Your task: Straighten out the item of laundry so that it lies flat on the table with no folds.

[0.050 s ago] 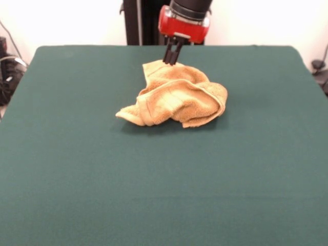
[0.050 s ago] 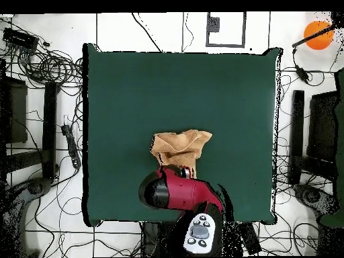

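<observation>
A: How is the towel [image 1: 174,95] oriented?

B: It is seen crumpled into a folded heap on the table [image 1: 164,189]. In the front view its long axis runs roughly left to right, with a slight tilt: one flattened corner is pointed toward the lower left, and the bulkier folded mass is bunched to the right. A raised flap is turned up at the far edge.

A: And the arm's pose?

B: The red and black arm [image 2: 181,191] is brought down from above over the far part of the table, with the wrist held nearly vertical. The gripper [image 1: 172,56] is pointed down at a slight tilt, its two dark fingers [image 1: 168,54] held close together with only a thin gap visible between them.

A: Where is the towel relative to those fingers?

B: The fingertips are placed at the raised far flap. Whether cloth is pinched cannot be told. The rest of the heap is spread nearer the camera and to the right.
</observation>
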{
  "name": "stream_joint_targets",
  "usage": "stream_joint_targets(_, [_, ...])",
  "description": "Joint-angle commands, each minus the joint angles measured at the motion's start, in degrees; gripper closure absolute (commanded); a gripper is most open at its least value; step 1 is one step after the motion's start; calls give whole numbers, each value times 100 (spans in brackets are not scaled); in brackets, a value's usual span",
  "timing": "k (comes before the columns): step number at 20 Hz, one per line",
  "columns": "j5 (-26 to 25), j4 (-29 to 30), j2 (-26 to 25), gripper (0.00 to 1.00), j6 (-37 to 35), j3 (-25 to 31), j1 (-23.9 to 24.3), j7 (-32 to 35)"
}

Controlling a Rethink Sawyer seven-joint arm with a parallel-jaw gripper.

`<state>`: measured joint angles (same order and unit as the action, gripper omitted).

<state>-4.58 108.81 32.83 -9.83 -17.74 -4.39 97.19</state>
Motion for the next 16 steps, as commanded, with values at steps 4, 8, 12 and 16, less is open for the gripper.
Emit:
stream_joint_targets(4, [217,-209,-218,100,-606,473,-63,866])
stream_joint_targets(8, [223,-221,-244,100,-580,492,-41,868])
stream_joint_targets(12, [202,-251,-267,100,-541,487,-35,848])
stream_joint_targets(16, [202,-243,-265,100,-550,502,-14,841])
